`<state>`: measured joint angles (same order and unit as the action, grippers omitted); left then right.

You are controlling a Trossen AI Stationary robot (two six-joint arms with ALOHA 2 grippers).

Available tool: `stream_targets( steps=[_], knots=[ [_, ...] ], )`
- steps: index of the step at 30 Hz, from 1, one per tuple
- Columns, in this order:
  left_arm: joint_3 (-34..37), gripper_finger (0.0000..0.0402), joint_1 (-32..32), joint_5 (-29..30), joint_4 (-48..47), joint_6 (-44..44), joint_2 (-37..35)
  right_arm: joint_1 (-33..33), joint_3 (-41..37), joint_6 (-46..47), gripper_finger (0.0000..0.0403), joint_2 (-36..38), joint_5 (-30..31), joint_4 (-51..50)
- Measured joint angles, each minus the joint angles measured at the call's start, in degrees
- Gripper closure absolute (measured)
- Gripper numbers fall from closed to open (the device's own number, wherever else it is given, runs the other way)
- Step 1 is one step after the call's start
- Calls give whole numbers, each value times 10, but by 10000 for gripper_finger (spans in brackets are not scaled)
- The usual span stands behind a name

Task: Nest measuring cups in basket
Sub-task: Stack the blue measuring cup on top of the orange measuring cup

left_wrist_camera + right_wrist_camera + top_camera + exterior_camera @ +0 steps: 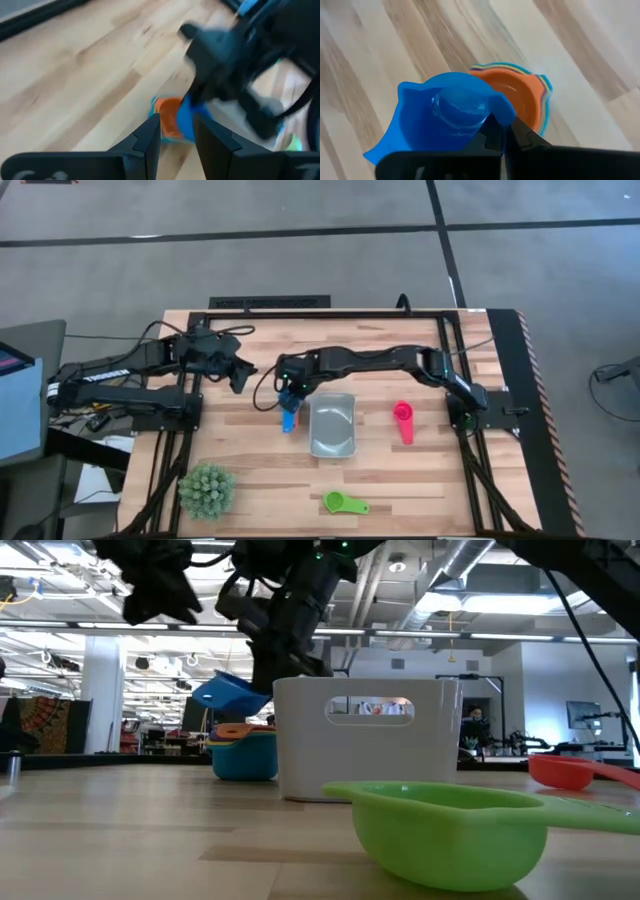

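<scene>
1. Right gripper clamped shut on the rim of the blue cup, holding it tilted in the air just beside the basket's left wall.
2. Directly under it, a nested stack of cups on the table: orange bowl on top, teal at the outside, thin coloured rims between, too fine to tell apart.
3. Low view: blue cup hanging above the stack, not touching it; stack close against the basket's near-left side.
4. Basket pale grey, sitting mid-table, nothing visible inside from above.
5. Left gripper hovering to the left of the stack, well clear of it, fingers parted with a narrow gap, holding nothing.
6. Pink cup lying right of the basket, handle toward the table's front edge.
7. Green cup lying alone in front of the basket, large in the low view's foreground.
8. Spiky green plant ball at the front-left corner of the table.
</scene>
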<state>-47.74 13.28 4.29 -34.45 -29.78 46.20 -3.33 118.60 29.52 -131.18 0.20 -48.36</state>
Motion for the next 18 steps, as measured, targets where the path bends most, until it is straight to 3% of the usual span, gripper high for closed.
stream_targets(
  steps=[18],
  knots=[
    [-1, 300, -1, 24, -4, 2, 7, -7, 5, -32, 380, -11, -18, -28]
  ],
)
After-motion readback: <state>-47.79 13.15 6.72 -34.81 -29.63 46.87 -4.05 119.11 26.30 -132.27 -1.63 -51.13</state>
